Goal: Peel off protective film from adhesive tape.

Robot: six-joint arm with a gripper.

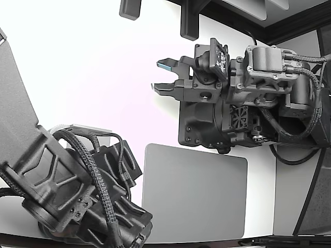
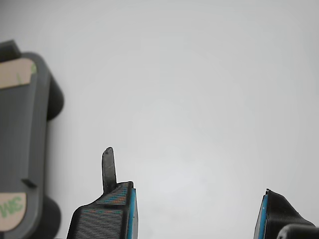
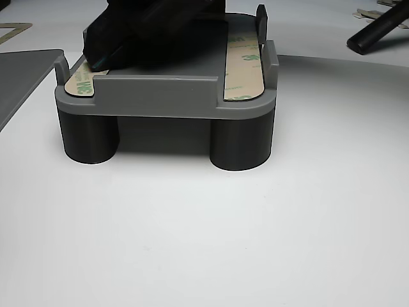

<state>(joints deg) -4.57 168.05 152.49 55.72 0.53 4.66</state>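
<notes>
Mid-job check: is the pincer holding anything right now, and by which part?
Nothing is held. The pincer is open, with only bare white surface between its fingers. The gray fixture with tape strips sits partly under a dark arm part.

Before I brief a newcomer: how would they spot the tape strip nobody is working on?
Find the grey stand on four round legs on the white table. Two tan strips lie along its top; a dark tool covers one, while the free tape strip lies fully exposed, green print showing.

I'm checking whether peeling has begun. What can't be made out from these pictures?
- Far end of one tape strip on the gray fixture: other view, hidden under a dark arm part.
- Fixture: wrist view, cut off by the frame edge.
- Gripper is open; the sliver on one fingertip is too small to identify.
</notes>
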